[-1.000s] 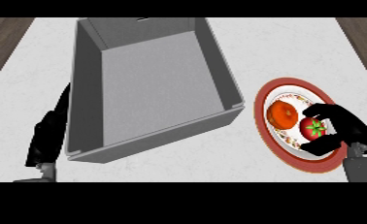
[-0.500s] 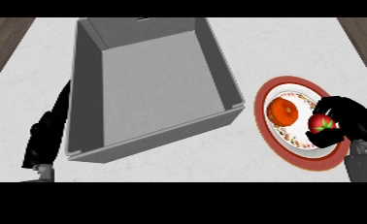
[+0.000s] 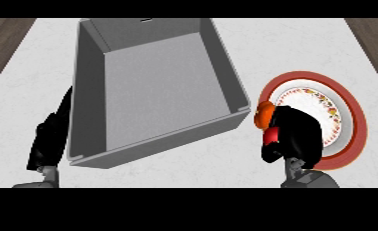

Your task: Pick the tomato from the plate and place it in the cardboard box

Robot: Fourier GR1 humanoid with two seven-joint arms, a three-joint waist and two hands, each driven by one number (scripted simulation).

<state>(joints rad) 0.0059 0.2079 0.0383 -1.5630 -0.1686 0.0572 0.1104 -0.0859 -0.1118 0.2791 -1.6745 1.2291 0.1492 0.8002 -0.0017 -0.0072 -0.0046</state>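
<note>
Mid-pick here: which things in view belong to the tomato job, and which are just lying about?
Job: tomato, held in the right hand; plate; grey box.

Lying about: orange fruit at the plate's left edge; left hand, open, resting left of the box.

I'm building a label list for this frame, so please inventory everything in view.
box: one, grey, open-topped, centre-left on the counter.
plate: one, red rim with a white patterned middle, right of the box.
tomato: one, red, mostly hidden in the curled fingers at the plate's left edge.
orange item: one, orange, at the plate's left edge just beyond the tomato; kind unclear.
counter: one, mottled white.
left hand: one, black, fingers straight, beside the box's left wall.
right hand: one, black, curled round the tomato.
</note>
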